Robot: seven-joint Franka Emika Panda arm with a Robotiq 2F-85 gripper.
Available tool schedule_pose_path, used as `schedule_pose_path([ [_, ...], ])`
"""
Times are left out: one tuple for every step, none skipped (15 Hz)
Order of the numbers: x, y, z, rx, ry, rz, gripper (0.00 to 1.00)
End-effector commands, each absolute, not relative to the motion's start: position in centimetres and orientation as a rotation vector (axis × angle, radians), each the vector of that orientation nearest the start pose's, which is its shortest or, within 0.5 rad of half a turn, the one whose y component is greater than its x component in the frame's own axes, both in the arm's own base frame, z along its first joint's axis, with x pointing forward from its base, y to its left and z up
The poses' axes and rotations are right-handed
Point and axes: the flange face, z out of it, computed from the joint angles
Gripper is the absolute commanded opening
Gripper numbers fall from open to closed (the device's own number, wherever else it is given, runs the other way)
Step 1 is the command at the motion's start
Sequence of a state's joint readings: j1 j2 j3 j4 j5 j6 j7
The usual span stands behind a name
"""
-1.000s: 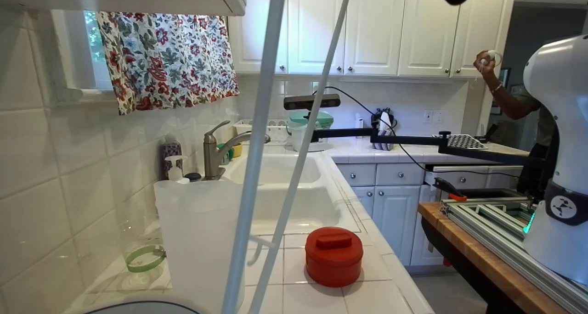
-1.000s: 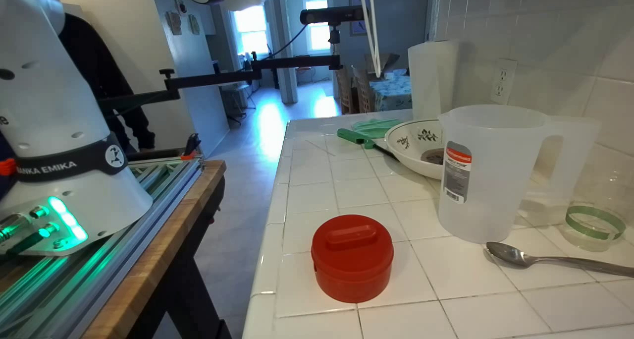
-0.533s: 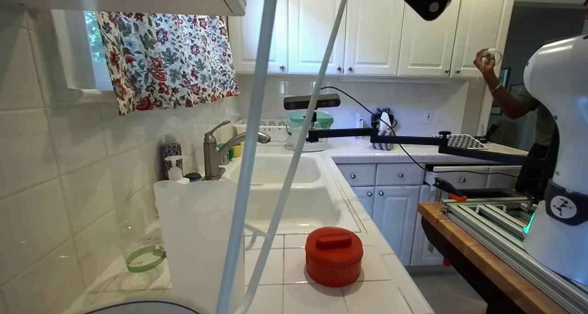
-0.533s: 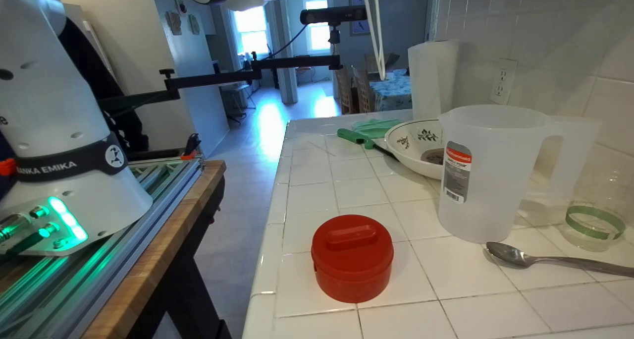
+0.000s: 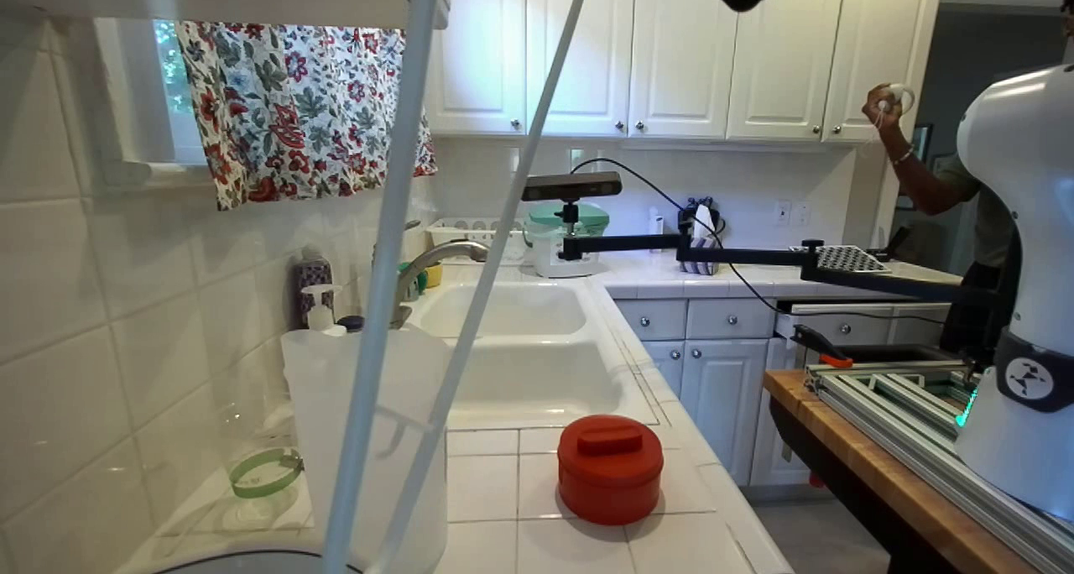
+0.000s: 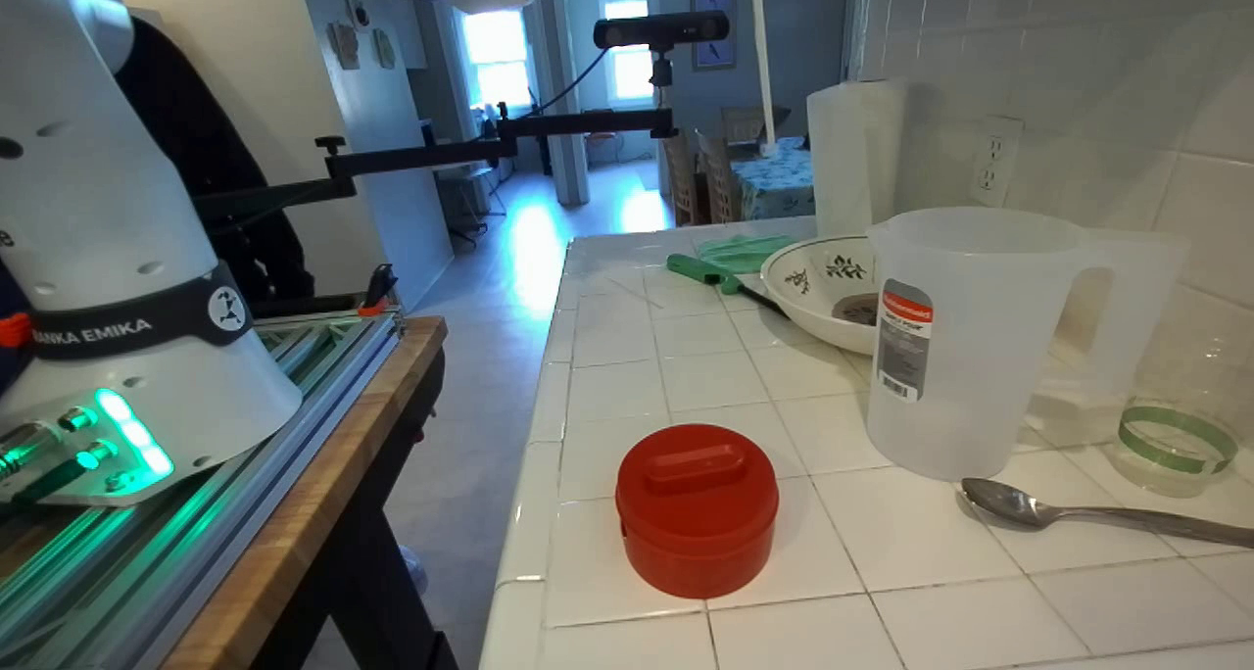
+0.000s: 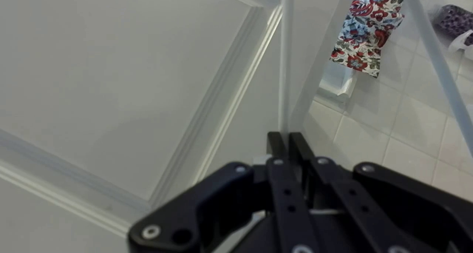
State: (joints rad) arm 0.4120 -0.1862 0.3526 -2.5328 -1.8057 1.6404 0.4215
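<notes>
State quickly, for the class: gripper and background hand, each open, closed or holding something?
Gripper: closed on a thin white rod.
Person's hand: holding a white object, too small to name.

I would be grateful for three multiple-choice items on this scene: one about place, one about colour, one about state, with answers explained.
1. Where is the spoon?
A) In the sink
B) On the tiled counter
C) In the bowl

2. What colour is the round lidded container?
A) Red
B) Green
C) Blue

3. The gripper is:
A) Wide open
B) Holding the spoon
C) Closed on a white rod

1 B: an exterior view shows it on the tiles beside the pitcher.
2 A: both exterior views show it red.
3 C: in the wrist view its fingers are together, with the rod between.
</notes>
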Motion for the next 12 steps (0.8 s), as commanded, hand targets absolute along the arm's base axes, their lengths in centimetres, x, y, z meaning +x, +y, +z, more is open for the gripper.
schedule_pose_path([
  [39.5, 23.6, 41.7, 1.048, 0.913, 0.488, 0.02],
  [39.6, 23.7, 41.7, 1.046, 0.918, 0.491, 0.02],
  [39.8, 23.9, 41.7, 1.042, 0.927, 0.494, 0.02],
  [40.0, 24.0, 41.6, 1.041, 0.936, 0.496, 0.02],
  [40.2, 24.0, 41.6, 1.041, 0.942, 0.496, 0.02],
  [40.5, 24.0, 41.6, 1.042, 0.948, 0.495, 0.02],
  [40.8, 23.8, 41.6, 1.048, 0.949, 0.490, 0.02],
  [41.1, 23.7, 41.6, 1.053, 0.952, 0.487, 0.02],
  [41.4, 23.5, 41.5, 1.057, 0.955, 0.484, 0.02],
  [41.6, 23.5, 41.5, 1.060, 0.957, 0.482, 0.02],
  [41.8, 23.5, 41.4, 1.064, 0.961, 0.481, 0.02],
  [41.9, 23.5, 41.2, 1.067, 0.963, 0.480, 0.02],
])
